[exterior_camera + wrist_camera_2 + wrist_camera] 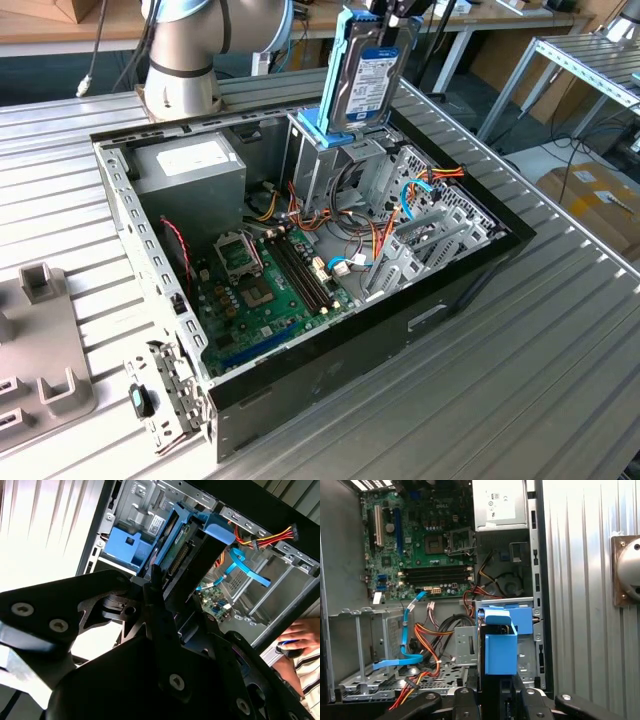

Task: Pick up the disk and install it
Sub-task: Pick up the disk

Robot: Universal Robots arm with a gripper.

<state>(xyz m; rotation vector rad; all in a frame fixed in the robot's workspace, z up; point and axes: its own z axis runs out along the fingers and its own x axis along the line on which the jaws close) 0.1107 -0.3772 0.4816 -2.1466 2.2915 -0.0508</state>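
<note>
The disk [367, 72] is a grey-black hard drive in a bright blue carrier frame. It hangs upright over the open computer case [470, 290]. Its lower end sits at the top of the tall metal drive cage [322, 165] at the back of the case. My gripper [397, 15] is shut on the disk's upper end. In the first wrist view the disk [500, 647] appears edge-on between my fingers [466, 703], above the cage's blue bracket [522, 620]. In the second wrist view the disk [192, 555] points down into the case.
The case holds a green motherboard [265, 285], a grey power supply [195, 170] and orange and blue cables [420, 190]. The arm's base [180, 65] stands behind the case. Grey fixtures [45, 345] lie at the exterior view's left. A person's hand [300, 632] rests beside the case.
</note>
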